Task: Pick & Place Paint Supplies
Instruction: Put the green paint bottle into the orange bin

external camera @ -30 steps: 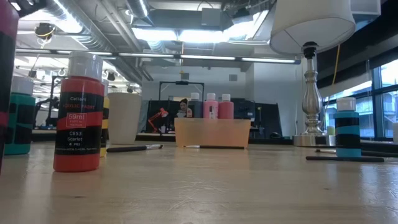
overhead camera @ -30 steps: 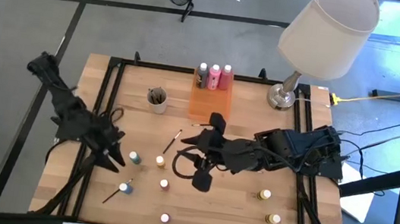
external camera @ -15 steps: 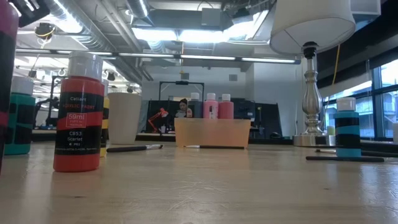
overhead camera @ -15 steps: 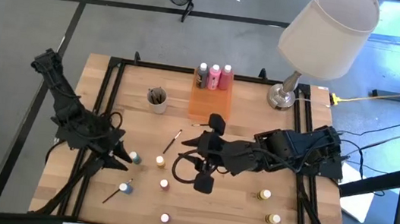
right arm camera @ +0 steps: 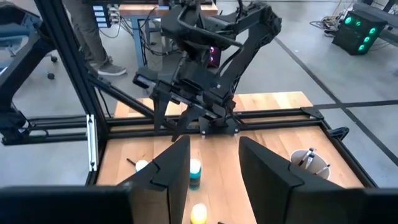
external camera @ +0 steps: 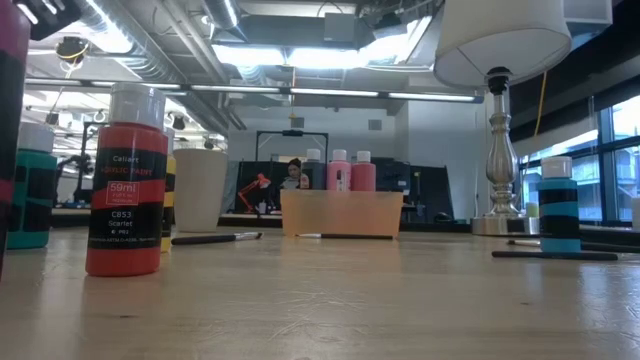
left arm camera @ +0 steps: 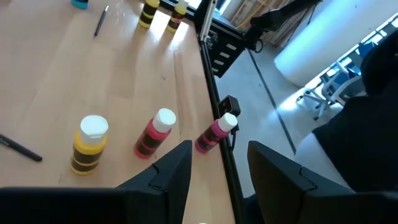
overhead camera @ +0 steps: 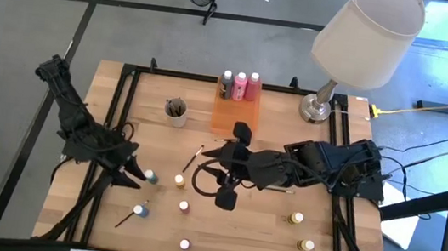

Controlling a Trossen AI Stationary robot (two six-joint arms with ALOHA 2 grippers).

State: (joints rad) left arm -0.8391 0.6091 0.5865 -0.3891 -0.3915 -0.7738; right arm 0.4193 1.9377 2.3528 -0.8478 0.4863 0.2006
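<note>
left gripper (overhead camera: 142, 175) fingers (left arm camera: 171, 168) parted, empty, tips well above the table near a teal paint pot (overhead camera: 151, 176) | right gripper (overhead camera: 230, 165) fingers (right arm camera: 171, 163) parted, empty, mid-table | other pots scattered on the wooden table (overhead camera: 262, 233) | three squeeze bottles (overhead camera: 240, 85) upright in the orange tray (overhead camera: 229, 118) at the far edge

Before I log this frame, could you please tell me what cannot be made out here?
- High view: left claw tip above the table near the teal pot; exact height unclear.
- High view: right claw, dark against its own arm.
- Low view: red bottle hides the yellow one behind.
</note>
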